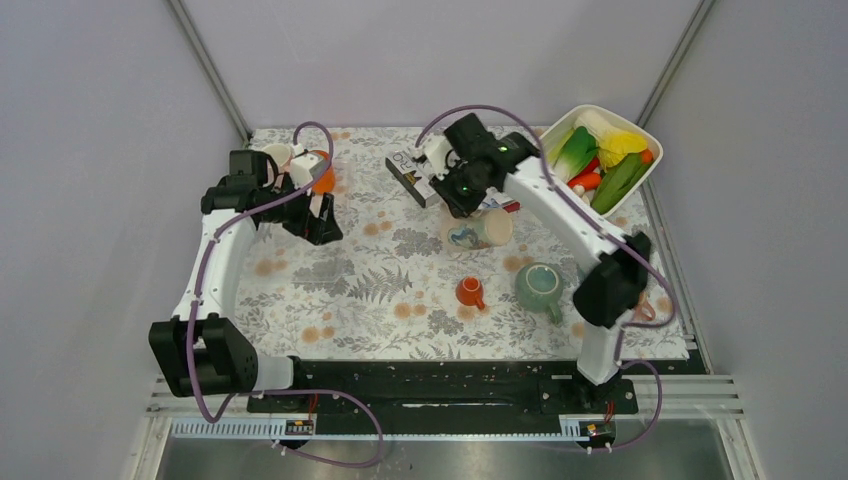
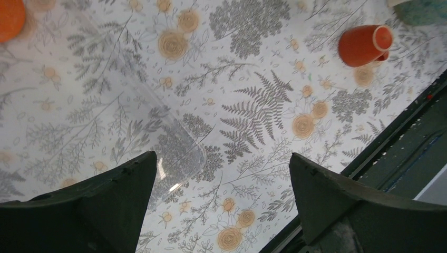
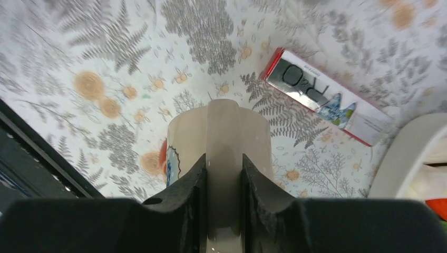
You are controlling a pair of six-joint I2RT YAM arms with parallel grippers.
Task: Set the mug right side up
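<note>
The mug [image 1: 478, 232] is cream with a blue and orange picture. It is tipped onto its side over the flowered cloth, right of centre. My right gripper [image 1: 468, 200] is shut on its handle; in the right wrist view the handle [image 3: 224, 132] runs up between the two fingers, and the gripper [image 3: 224, 174] clamps it from both sides. Whether the mug touches the cloth I cannot tell. My left gripper [image 1: 316, 222] hangs open over the cloth at the back left, and in its own view the left gripper [image 2: 221, 158] has nothing between its fingers.
A small orange cup [image 1: 469, 292] and a green mug [image 1: 540, 285] stand in front of the held mug. A red-edged box [image 1: 412, 175] lies behind it. A white bin of vegetables [image 1: 640, 130] fills the back right corner. Cups [image 1: 322, 172] stand at the back left. A clear rectangular tray or box lies under my left gripper.
</note>
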